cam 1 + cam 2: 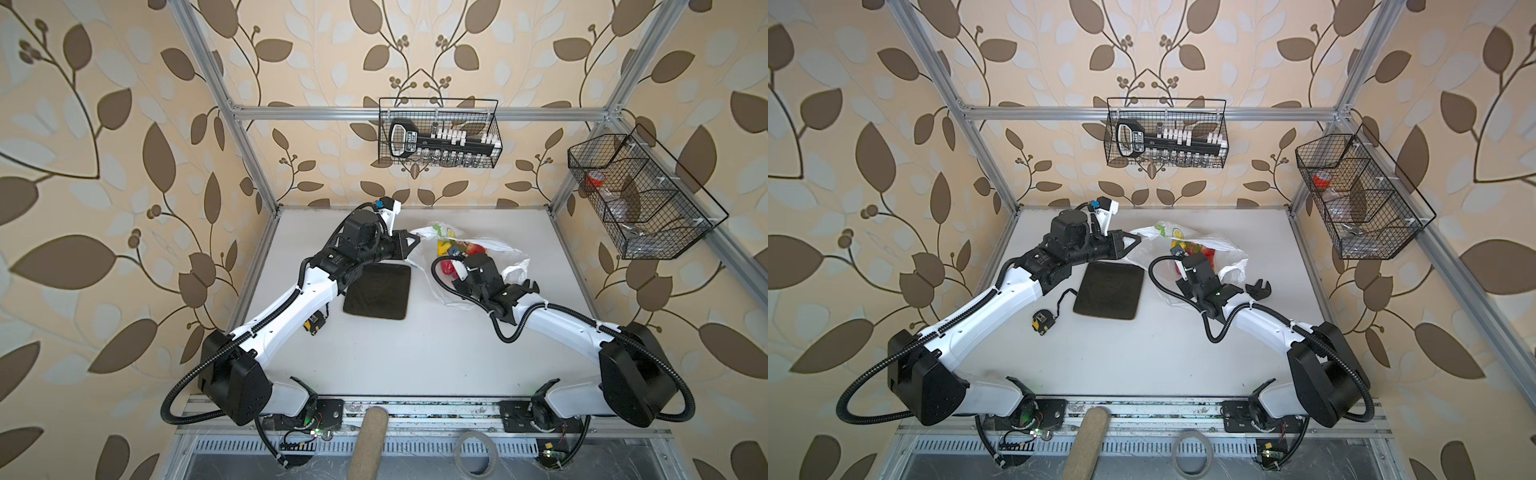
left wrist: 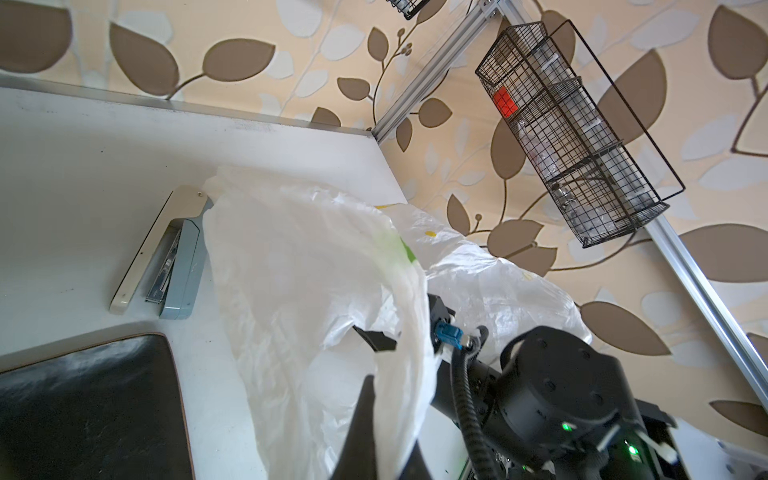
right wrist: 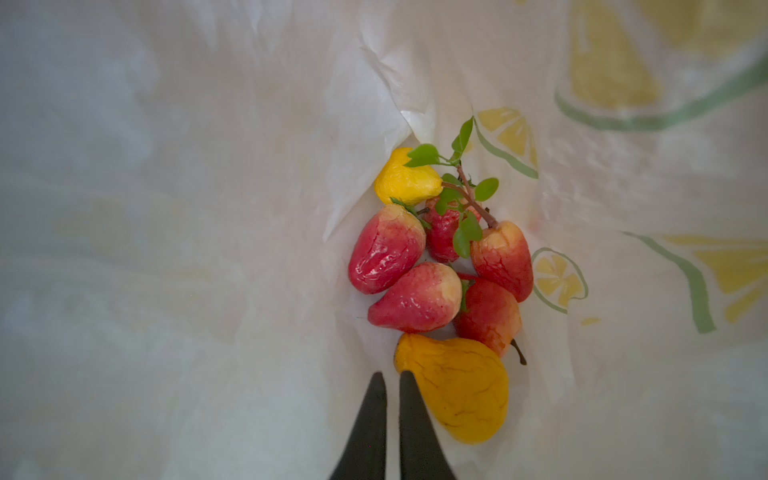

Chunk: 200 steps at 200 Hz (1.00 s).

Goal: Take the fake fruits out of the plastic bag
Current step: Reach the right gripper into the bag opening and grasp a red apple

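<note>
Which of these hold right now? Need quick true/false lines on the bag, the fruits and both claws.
1. The left claw is shut on the plastic bag. True.
2. The right claw grips the yellow-orange pear. False: its jaws stand nearly together beside the pear, with no fruit between them.
3. One of the fake fruits lies on the dark plate. False: the plate holds none; all seven seen are inside the bag.
4. The stapler lies on the table beside the bag. True.

Beige leaf-print wallpaper, alu frame — white tabletop, soft daylight.
</note>
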Tool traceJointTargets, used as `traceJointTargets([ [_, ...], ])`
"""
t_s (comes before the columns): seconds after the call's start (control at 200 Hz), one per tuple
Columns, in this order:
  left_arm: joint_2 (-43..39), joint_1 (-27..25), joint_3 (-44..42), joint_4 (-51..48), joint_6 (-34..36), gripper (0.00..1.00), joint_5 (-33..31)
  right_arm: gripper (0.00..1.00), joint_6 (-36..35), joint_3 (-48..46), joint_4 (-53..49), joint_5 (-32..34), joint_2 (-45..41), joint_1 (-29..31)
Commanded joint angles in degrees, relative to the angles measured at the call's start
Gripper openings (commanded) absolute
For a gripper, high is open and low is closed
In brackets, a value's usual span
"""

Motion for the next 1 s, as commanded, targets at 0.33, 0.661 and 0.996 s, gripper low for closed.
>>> traceJointTargets([
  [0.33,-5.4,-1.3,-0.1,-2.6,1.0,0.0,0.6,0.37,36.3,11.9,-9.9,1.6,12.4,-3.1],
  [0.661,-7.2,-3.0,-2.9,-7.6,3.2,0.0,0.8,0.52,50.1,18.3,-9.1,10.2,20.8,-3.6],
  [0.996,-7.2,-3.5,-3.3,-7.6,3.4,0.0,0.7,0.56,53.7,21.7,-8.5,4.9,27.0,-7.4],
])
